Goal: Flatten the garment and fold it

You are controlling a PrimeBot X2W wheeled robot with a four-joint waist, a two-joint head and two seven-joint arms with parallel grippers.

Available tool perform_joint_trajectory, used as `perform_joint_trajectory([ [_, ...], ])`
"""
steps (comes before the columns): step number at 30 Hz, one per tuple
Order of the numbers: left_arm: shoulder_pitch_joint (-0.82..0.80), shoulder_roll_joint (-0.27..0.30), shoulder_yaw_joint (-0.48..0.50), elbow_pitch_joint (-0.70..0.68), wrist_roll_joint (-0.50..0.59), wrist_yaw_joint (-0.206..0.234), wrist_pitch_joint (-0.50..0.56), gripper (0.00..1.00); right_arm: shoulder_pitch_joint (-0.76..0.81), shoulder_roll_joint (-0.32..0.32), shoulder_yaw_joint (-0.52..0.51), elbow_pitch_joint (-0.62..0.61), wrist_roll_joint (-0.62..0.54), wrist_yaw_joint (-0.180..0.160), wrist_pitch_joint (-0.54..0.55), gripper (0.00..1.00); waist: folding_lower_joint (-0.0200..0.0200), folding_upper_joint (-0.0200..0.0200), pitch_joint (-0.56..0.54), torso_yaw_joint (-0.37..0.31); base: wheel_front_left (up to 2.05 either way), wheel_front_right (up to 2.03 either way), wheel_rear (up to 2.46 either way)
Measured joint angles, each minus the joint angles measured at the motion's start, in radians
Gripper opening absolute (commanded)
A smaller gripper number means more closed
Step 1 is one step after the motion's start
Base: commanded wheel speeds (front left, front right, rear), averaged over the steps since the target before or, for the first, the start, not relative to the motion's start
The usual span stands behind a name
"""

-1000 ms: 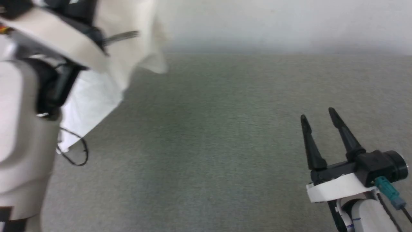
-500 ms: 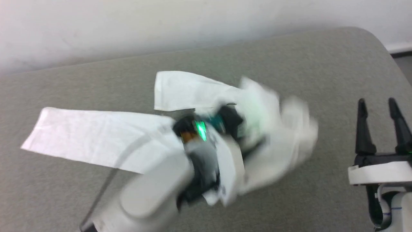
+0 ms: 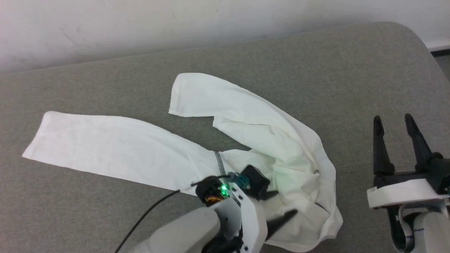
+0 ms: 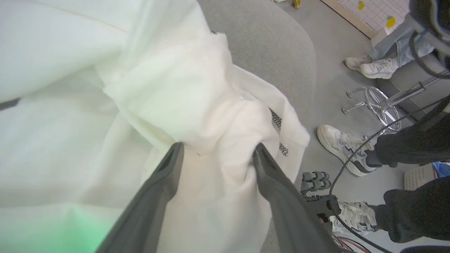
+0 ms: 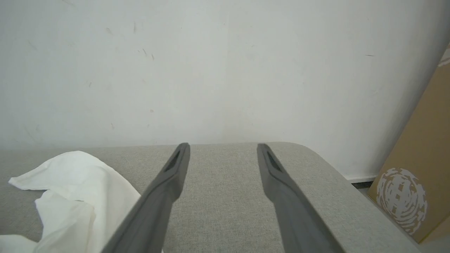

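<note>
Looking down from the head, I have the garment lying on the grey table against a white wall. One sleeve is stretched flat to the left, the other runs toward the far side, and the body is crumpled in a heap near me. My own left arm stands in the way, covering the near part of that heap, with a black cable trailing off it. The left gripper is down on the heap, fingers spread, a bunch of cloth bulging between the tips. The right gripper hangs over bare table well to the right, fingers spread, holding nothing. From the left wrist I get zigzag stitching along a hem and, past the table's rounded corner, the floor, the shoes of people standing there and a chrome stool base. From the right wrist I get a cardboard box beside the table's right end. The heap's folds hide the collar, and its near edge is lost behind my arm
</note>
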Motion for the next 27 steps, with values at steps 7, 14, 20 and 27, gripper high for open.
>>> perform_joint_trajectory([
  [7,-0.018,0.027,0.137,-0.007,-0.014,0.032,-0.19,1.0,0.04,0.0,0.022,0.018,-0.022,0.0,0.0,1.0,-0.0002,0.0,-0.071,0.052,0.0,0.0,0.0],
  [14,0.008,0.154,0.335,-0.053,-0.022,0.175,-0.415,1.0,0.085,0.0,0.044,0.027,-0.023,0.0,0.0,1.0,-0.0002,0.0,-0.138,0.123,0.0,0.0,0.0],
  [20,0.202,0.187,0.576,-0.164,0.024,0.311,-0.459,1.0,0.116,0.0,0.062,0.039,-0.025,0.0,0.0,1.0,-0.0003,0.0,-0.179,0.176,0.0,0.0,0.0],
  [27,0.499,0.133,0.77,-0.275,0.202,0.346,-0.46,1.0,0.143,0.0,0.082,0.043,-0.021,0.0,0.0,1.0,-0.0003,0.0,-0.207,0.215,0.0,0.0,0.0],
])
